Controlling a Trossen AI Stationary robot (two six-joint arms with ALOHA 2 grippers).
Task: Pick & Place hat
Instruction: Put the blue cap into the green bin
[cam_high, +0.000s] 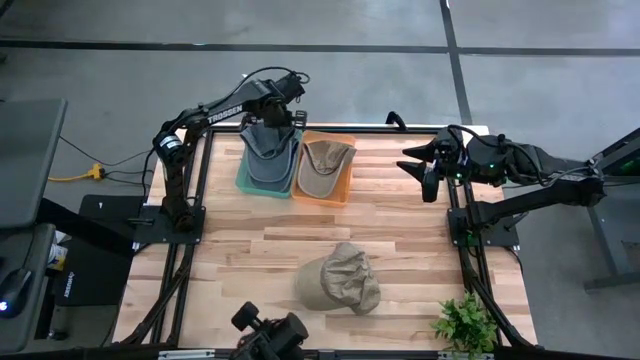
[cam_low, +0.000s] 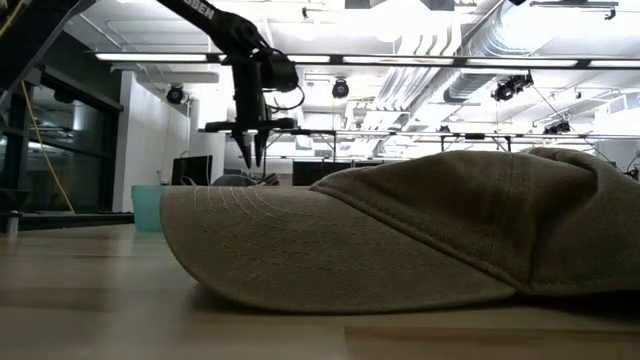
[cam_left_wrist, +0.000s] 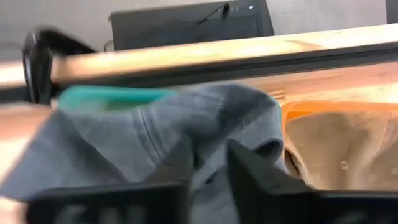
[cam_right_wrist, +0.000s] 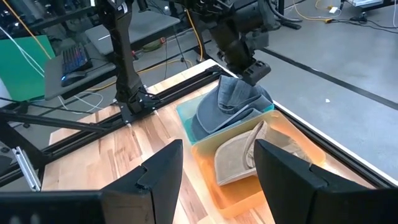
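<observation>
A floppy tan cotton cap (cam_high: 340, 279) lies loose near the front edge of the pale wooden slatted desk (cam_high: 250, 250), brim pointing toward the left arm's side, well apart from both arms; the low view looks straight at its curved brim and crumpled crown, which fills most of that picture. It looks like the next hat waiting to be picked up. At the far edge of the desk two shallow plastic bins stand side by side and touching: a teal bin (cam_high: 243, 178) holding a grey-blue cap (cam_high: 266, 158), and an orange bin (cam_high: 345, 180) holding a second tan cap (cam_high: 324, 165). The grey-blue cap stands partly upright, its crown rising above the bin wall. The left tool (cam_high: 270, 122) hangs directly over that cap's far end; in the left wrist view its two dark fingers (cam_left_wrist: 180, 163) stand close together above the grey-blue cap, with nothing between them. The right tool (cam_high: 417, 160) waits above the right edge of the desk, pointed toward the bins, its fingers (cam_right_wrist: 163, 163) spread apart and holding nothing. A small green potted plant (cam_high: 465, 322) sits at the near right corner, clear of the work.
</observation>
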